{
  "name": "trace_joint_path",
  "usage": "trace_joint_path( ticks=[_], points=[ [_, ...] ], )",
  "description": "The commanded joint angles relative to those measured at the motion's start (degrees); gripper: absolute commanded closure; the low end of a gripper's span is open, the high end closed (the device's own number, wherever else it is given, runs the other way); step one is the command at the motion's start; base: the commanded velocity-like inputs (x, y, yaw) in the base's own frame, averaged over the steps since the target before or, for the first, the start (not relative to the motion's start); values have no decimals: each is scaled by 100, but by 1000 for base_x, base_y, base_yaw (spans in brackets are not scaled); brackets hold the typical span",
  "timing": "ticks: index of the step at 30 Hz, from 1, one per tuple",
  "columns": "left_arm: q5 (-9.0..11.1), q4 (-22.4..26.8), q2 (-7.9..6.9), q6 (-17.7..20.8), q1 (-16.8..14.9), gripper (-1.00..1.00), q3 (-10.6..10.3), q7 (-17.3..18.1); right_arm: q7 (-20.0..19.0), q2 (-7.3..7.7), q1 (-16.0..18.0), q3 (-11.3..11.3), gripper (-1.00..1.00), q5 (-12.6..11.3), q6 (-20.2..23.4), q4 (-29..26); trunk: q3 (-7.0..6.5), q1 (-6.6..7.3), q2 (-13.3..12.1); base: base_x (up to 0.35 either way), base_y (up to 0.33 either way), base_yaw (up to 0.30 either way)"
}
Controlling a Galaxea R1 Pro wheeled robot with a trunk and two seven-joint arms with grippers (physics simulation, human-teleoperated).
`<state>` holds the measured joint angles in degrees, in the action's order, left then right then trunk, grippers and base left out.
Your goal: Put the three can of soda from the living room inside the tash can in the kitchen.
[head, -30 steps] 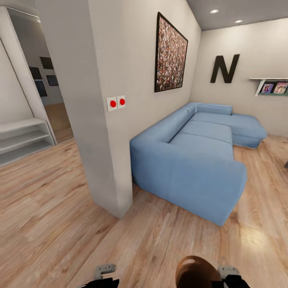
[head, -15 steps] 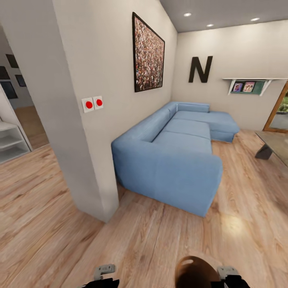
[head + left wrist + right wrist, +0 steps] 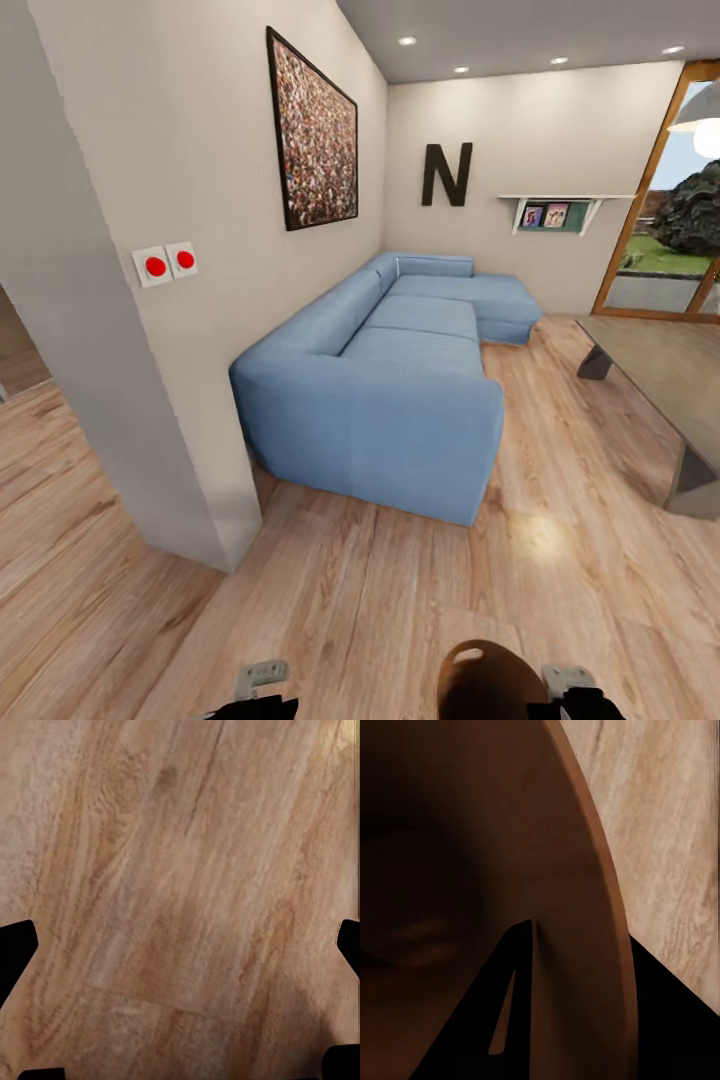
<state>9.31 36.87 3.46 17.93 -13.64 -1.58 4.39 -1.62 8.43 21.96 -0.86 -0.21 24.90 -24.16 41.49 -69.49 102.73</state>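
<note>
View panned right, right end effector (image 3: 521, 990) gripping tash can (image 3: 490, 680) rim

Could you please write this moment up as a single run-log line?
phase: transit | room: blue fabric corner sofa ahead, light wood floor | right gripper: fingers clamped on round brown-copper bin | left gripper: open

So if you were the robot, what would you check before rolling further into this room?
1. Trash can held at the right gripper: ok, its wall sits against a finger.
2. Left gripper free for a can: ok, fingers wide apart over bare floor.
3. Blue sofa clear of the path: not ok, its near end stands straight ahead, floor open to its right.
4. Low table at right: not ok, close to the route.
5. Soda cans located: cannot tell.
</note>
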Motion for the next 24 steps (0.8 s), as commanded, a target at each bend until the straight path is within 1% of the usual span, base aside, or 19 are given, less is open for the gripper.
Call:
trace_joint_path(
  ticks=[1,24],
  points=[
    [0,-1,0,0,0,-100,0,0,-33,0,2,-6,100,-40,-3,-1,0,0,0,0,0,-284],
    [-8,17,-3,0,2,-100,-9,0,-40,-7,2,-7,100,-42,-12,-1,0,0,0,0,0,-286]
  ],
)
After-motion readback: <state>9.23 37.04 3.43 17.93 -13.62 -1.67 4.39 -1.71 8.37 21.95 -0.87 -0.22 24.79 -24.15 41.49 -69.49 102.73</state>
